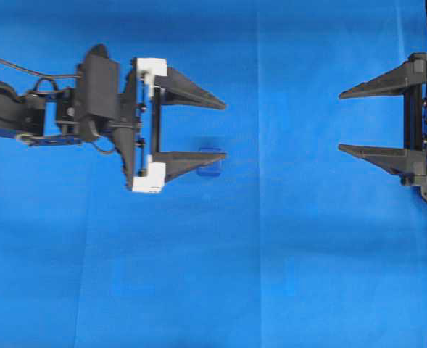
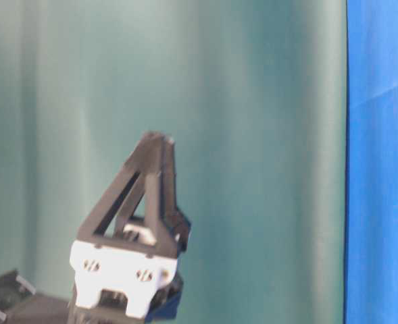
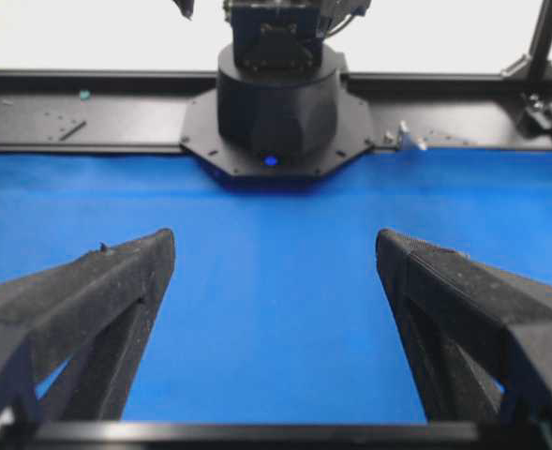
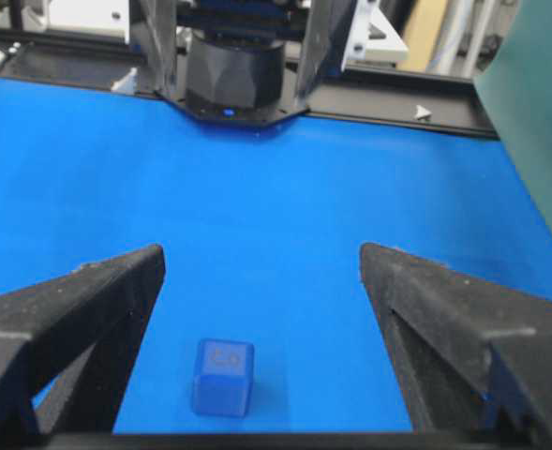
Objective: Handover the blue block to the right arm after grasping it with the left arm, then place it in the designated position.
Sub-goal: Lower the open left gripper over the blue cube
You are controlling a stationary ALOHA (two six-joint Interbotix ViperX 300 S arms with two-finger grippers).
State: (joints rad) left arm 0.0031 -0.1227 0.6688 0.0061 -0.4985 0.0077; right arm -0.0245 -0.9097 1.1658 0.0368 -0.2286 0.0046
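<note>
The block (image 1: 212, 161) sits on the blue cloth (image 1: 285, 239), and everything here turns on it. In the overhead view the left gripper (image 1: 225, 130) hangs over it, fingers spread wide, gripping nothing. The lower finger (image 1: 191, 161) overlaps the block's near edge, so the block is not centred in the gap; it lies under that one finger. Height above the block can't be judged from that view.

The left wrist view shows only cloth between the two fingers, no block at all. That's the worry: if the gripper drops straight down from here, that finger looks likely to land on top of the block or shove it aside, not straddle it. A sideways nudge toward the block seems needed first.

Across the cloth from the block, the right gripper (image 1: 340, 121) waits, also wide open and empty. Its wrist view catches the block (image 4: 223, 377) low between its fingers, left of centre.

Second risk: the block is dark blue on bright blue cloth and small, so a shallow pinch on a rounded edge could let it squirt out. Third: at the handover, too little of the block may be left showing for the right fingers to take.
</note>
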